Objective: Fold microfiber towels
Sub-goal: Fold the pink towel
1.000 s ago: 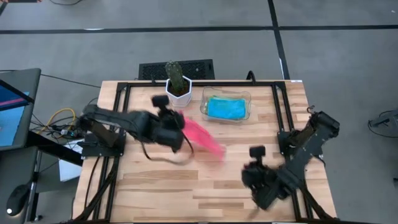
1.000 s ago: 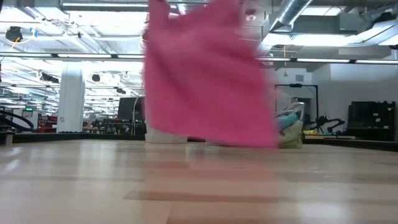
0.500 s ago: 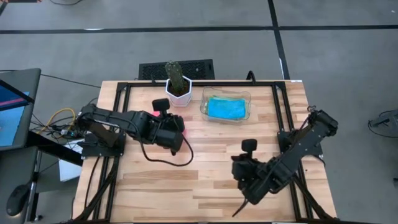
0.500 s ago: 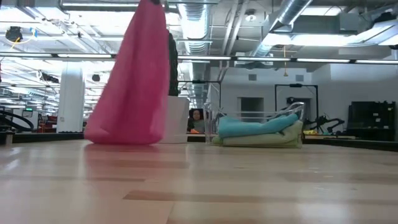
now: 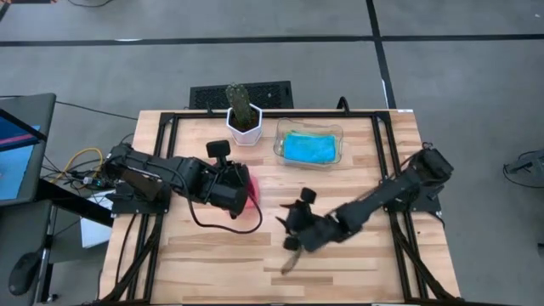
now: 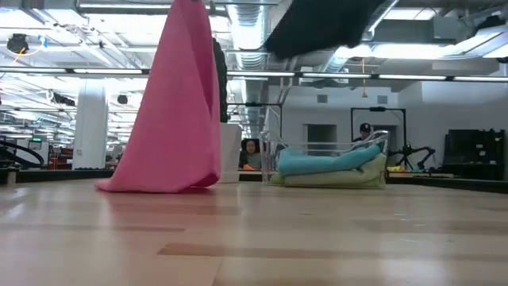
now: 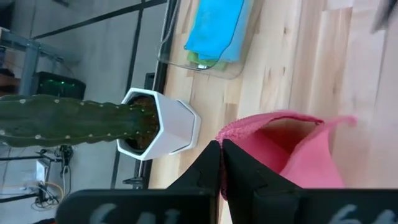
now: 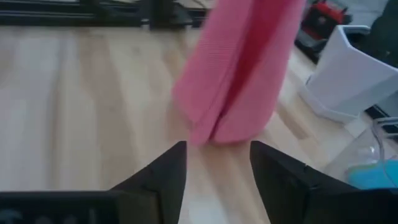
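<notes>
One towel in play: hot pink towel [image 6: 175, 111] hangs from the left gripper [image 5: 240, 189], fingers pinched tight on its top edge (left wrist view shows the two dark fingers pressed together on the pink fabric [image 7: 280, 146]). Bottom hem drapes onto the wood table [image 5: 357, 263], left of centre, near the potted cactus [image 5: 243, 115]. Right gripper [image 8: 217, 155] moves well above the table centre, just beside the cloth on its right, jaws spread, nothing between them, not touching the pink. Turquoise towel [image 5: 309, 147] lies folded in the clear tray [image 5: 278, 149] at the back edge, a green one [image 6: 333, 178] under it.
</notes>
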### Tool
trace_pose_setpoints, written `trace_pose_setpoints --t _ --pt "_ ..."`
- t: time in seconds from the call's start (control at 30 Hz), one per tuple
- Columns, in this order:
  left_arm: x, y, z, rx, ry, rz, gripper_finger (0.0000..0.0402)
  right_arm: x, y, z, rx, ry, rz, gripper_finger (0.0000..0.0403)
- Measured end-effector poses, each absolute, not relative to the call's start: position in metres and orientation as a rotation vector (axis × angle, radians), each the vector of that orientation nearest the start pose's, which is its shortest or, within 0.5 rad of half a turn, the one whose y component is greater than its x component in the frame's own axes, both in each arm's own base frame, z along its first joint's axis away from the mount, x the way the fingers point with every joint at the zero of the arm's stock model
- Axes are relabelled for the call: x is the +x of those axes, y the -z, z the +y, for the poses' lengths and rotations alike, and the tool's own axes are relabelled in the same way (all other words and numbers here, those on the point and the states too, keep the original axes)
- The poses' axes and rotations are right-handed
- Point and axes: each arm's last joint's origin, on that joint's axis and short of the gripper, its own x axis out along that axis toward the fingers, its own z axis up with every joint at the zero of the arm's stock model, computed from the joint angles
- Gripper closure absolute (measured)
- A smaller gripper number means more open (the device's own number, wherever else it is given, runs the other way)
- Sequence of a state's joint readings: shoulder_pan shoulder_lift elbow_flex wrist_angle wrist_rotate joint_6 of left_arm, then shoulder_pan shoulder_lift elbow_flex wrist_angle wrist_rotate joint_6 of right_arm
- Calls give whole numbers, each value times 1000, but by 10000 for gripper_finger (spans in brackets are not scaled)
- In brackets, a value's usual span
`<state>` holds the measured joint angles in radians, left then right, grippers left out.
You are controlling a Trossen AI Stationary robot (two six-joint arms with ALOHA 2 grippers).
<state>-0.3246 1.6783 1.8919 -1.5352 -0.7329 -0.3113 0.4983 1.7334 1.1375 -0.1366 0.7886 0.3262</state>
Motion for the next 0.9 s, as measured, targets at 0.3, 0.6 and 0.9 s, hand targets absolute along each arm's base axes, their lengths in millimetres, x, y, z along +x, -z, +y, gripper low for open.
trace_pose_setpoints --t 0.3,0.6,0.9 --pt "288 -389 -77 391 -493 1078 401 379 -182 130 -168 423 464 203" --pt "289 -390 -77 397 -486 1076 401 403 -190 105 -179 456 389 206" --pt "288 -389 -77 414 -472 1088 401 409 -187 73 -101 500 420 221"
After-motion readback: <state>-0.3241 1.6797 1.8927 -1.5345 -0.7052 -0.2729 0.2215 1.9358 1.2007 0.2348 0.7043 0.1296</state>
